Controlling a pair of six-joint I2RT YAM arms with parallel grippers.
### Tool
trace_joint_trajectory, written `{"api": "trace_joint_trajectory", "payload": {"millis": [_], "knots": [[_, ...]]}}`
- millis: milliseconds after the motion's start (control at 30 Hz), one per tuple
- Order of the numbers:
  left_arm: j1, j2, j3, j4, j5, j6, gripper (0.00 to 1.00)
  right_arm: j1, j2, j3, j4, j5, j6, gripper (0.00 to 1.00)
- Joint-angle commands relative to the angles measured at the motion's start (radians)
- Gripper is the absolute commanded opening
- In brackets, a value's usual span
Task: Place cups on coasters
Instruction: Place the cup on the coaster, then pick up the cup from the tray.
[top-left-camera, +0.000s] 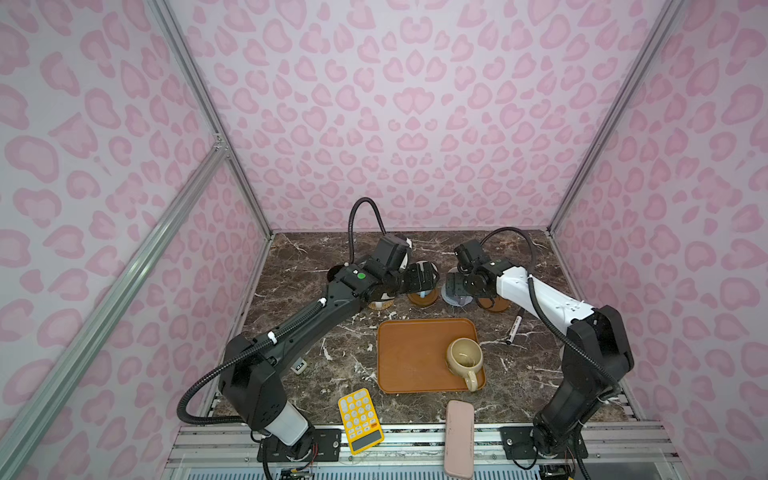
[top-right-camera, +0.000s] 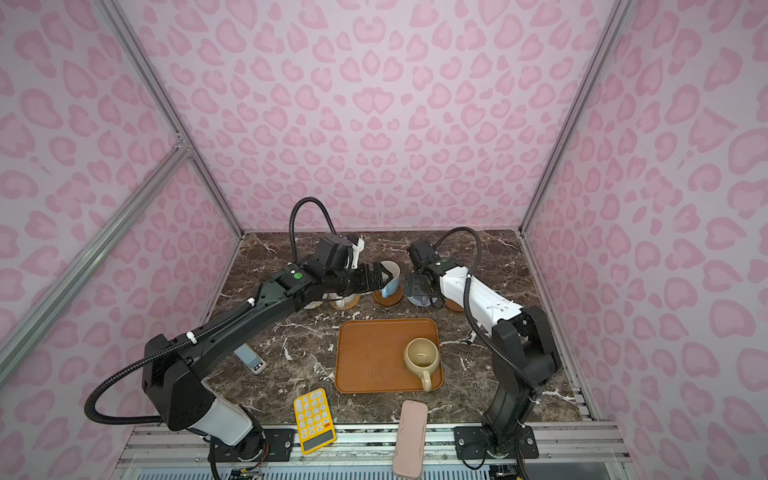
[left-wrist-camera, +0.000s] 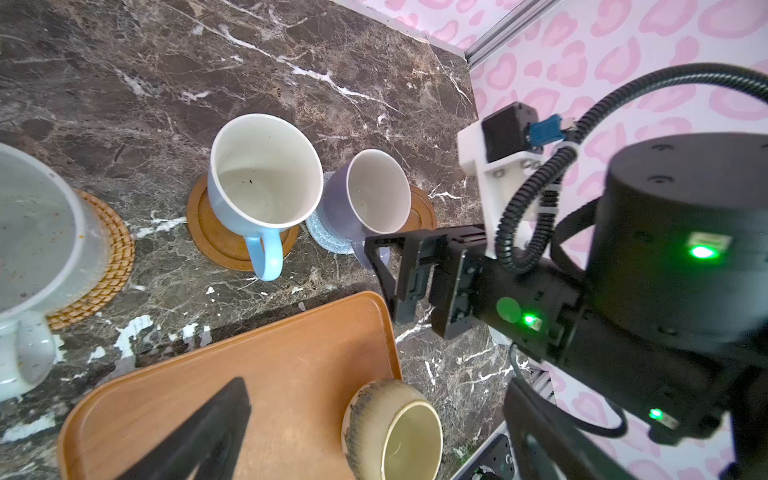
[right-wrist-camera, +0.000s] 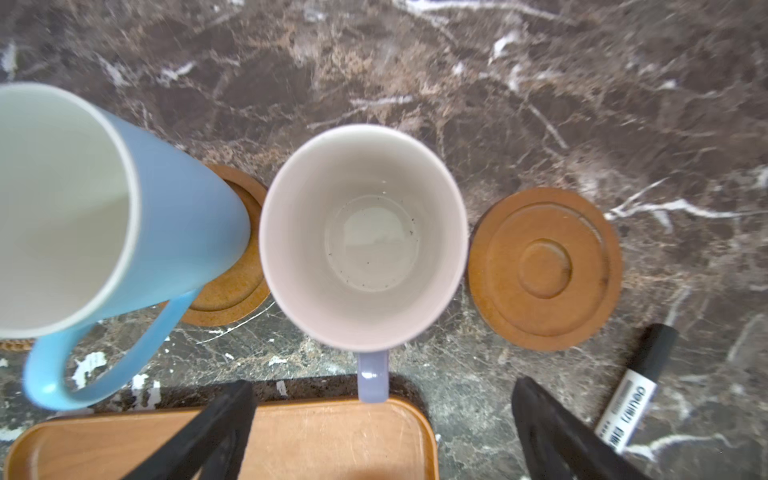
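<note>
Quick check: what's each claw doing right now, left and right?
Left claw: open, holding nothing.
Right claw: open, holding nothing; the lavender mug stands free just ahead of it.

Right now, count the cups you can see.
4: beige cup on the tray; blue cup on a wooden coaster; purple cup on a grey coaster; white cup on a woven coaster. The left arm may hide more.
</note>
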Motion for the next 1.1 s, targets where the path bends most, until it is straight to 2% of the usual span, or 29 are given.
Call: {"api": "trace_joint_trajectory", "payload": {"millis": [0,200,367,567,633,767,833,1067], "knots": [[0.002,-0.029,-0.001,-0.022,-0.016,0.043,0.97,0.002,-0.044,-0.002,-0.041,0.052,-0.027,0.98],[-0.001,-0.112,-0.030,-0.034,0.023,0.134,0.97,0.002,-0.167,-0.015,-0.072,0.046,-0.084,0.98],[-0.001,-0.191,-0.044,-0.130,0.018,0.217,0.97,0.002,-0.275,-0.032,-0.129,-0.006,-0.149,0.91],[-0.002,-0.254,-0.046,-0.256,0.001,0.229,0.97,0.002,-0.376,-0.034,-0.272,-0.070,-0.159,0.97],[-0.007,-0.277,-0.055,-0.285,-0.023,0.233,0.97,0.002,-0.402,-0.038,-0.310,-0.098,-0.168,0.97],[-0.020,-0.316,-0.073,-0.362,-0.144,0.238,0.97,0.014,-0.461,-0.049,-0.381,-0.157,-0.176,0.98],[-0.021,-0.330,-0.079,-0.381,-0.179,0.219,0.97,0.034,-0.472,-0.037,-0.423,-0.168,-0.181,0.97],[-0.023,-0.359,-0.159,-0.365,-0.104,0.175,0.98,0.209,-0.490,-0.034,-0.532,-0.105,-0.095,0.97]]}}
